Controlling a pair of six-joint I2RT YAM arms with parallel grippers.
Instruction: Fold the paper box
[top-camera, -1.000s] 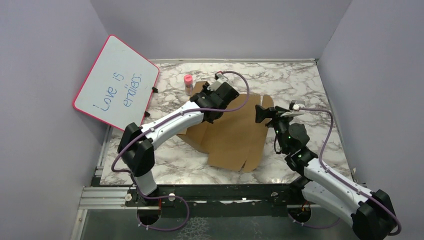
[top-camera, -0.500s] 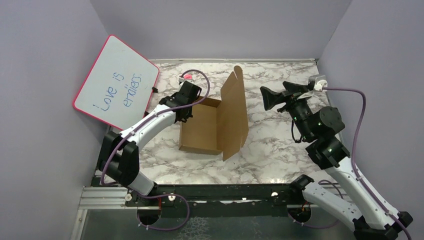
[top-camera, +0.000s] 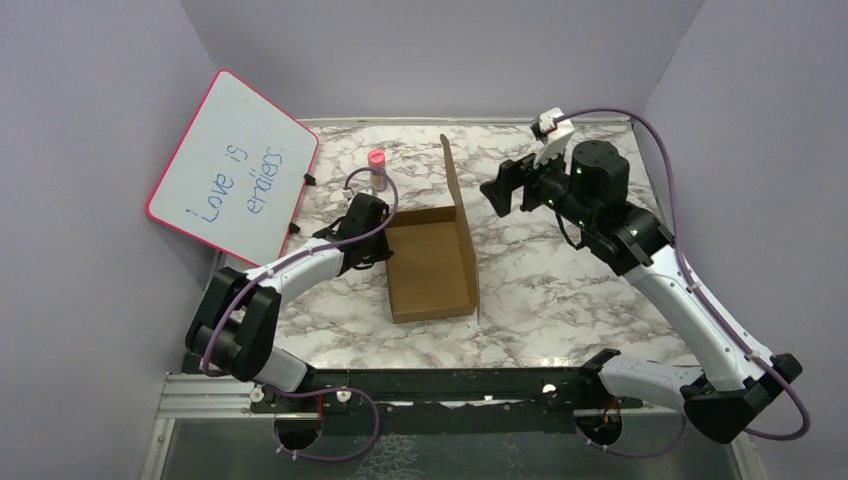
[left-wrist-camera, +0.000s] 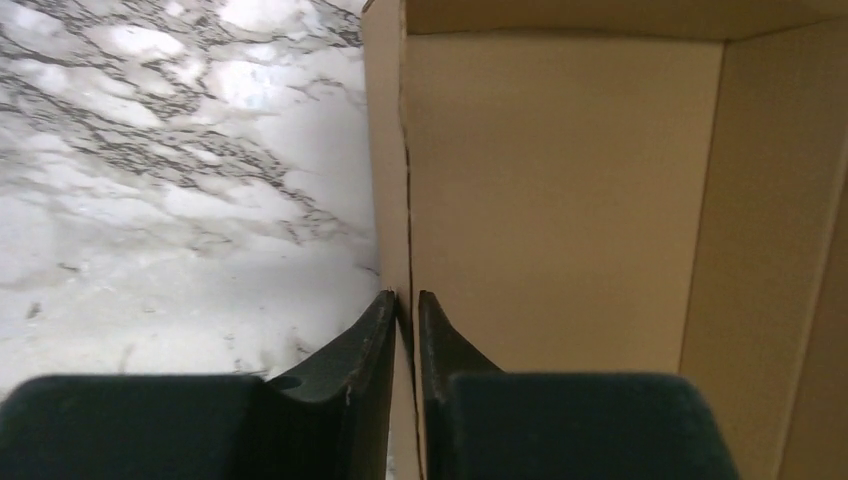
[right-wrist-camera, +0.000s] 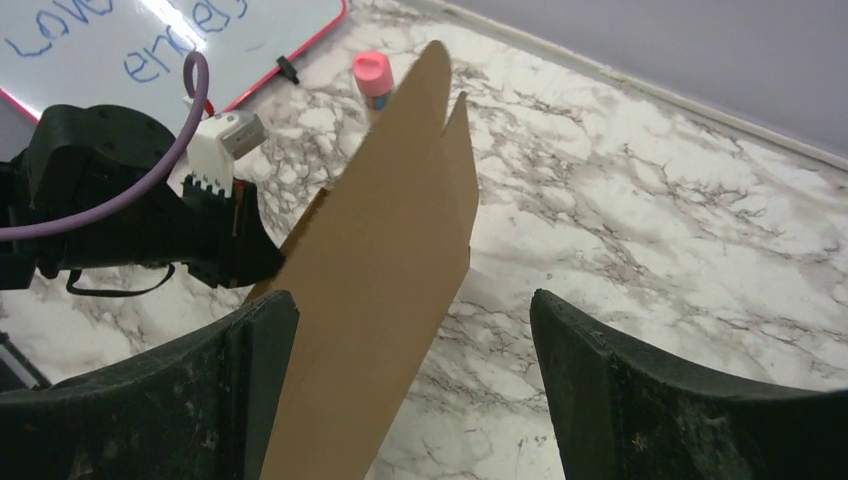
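The paper box (top-camera: 430, 270) is brown cardboard, a shallow open tray in the middle of the marble table, with its tall lid flap (top-camera: 453, 185) standing upright along the right side. My left gripper (top-camera: 376, 243) is shut on the box's left wall; the left wrist view shows the fingers (left-wrist-camera: 375, 330) pinching that wall edge (left-wrist-camera: 405, 200), with the box's inside (left-wrist-camera: 560, 190) to the right. My right gripper (top-camera: 500, 190) is open and raised just right of the flap. In the right wrist view the flap (right-wrist-camera: 390, 250) rises between its wide-open fingers (right-wrist-camera: 265, 370).
A pink-framed whiteboard (top-camera: 235, 165) leans at the back left. A small pink-capped bottle (top-camera: 376, 167) stands behind the box's left corner, also seen in the right wrist view (right-wrist-camera: 372, 75). Purple walls enclose the table (top-camera: 590, 290). The metal rail runs along the near edge.
The cardboard went from a tray with its lid flap wide open to one with its lid flap upright and shifted toward the centre. My left arm came down; my right arm rose and moved toward the back.
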